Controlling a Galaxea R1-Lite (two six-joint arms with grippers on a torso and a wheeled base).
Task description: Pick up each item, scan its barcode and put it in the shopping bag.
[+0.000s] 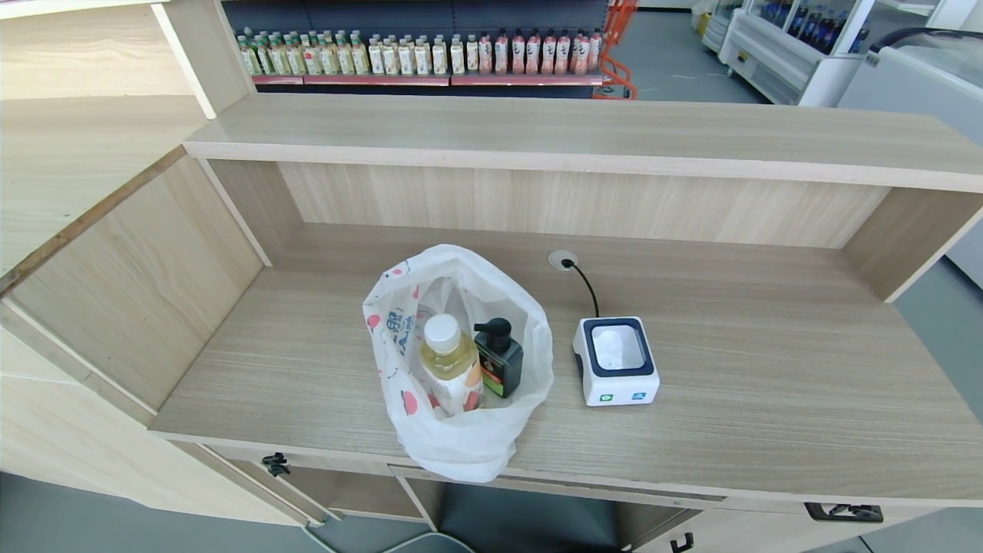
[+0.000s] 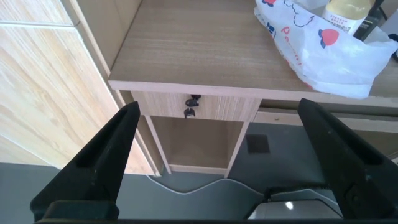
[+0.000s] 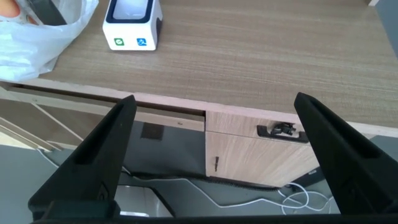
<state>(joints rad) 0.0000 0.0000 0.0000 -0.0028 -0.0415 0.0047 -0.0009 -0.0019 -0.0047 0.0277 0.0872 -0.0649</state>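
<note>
Nearest, the left gripper (image 2: 219, 106) and right gripper (image 3: 216, 98) hang below the front edge of the pale wooden tabletop (image 1: 768, 369), both with jaws wide apart and empty. Up and ahead, closer to the left arm, sits the white printed plastic shopping bag (image 1: 461, 445). Upright inside it are a white-capped bottle of yellow drink (image 1: 449, 361) and a black pump bottle (image 1: 499, 357). The white box scanner (image 1: 618, 388) stands just beside the bag, on the right arm's side. The bagging looks done.

No legible txt; scanner (image 1: 616, 361) front w/ 2 small icons (image 1: 607, 398).
</note>
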